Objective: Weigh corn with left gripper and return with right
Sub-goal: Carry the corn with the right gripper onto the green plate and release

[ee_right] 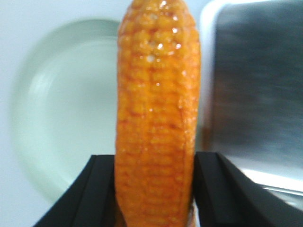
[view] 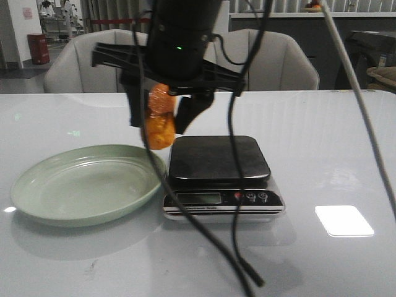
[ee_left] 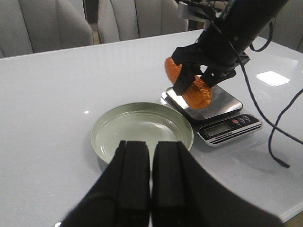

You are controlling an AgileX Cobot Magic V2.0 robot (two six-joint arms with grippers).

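Front view: right gripper (view: 162, 120) holds corn (view: 158, 117) in air, fingers clamped on both sides of cob, cob tilted, lower end above gap between plate (view: 86, 183) and scale (view: 219, 176). Corn clear of scale platform and plate. Left wrist view: left gripper (ee_left: 151, 177) high over table (ee_left: 52, 90), fingers nearly together, nothing between them.

Glossy, bumpy corn (ee_right: 156, 123) – brushed-metal scale platform (view: 218, 158), smooth pale-green plate (view: 83, 185), glossy white table (view: 334, 154).
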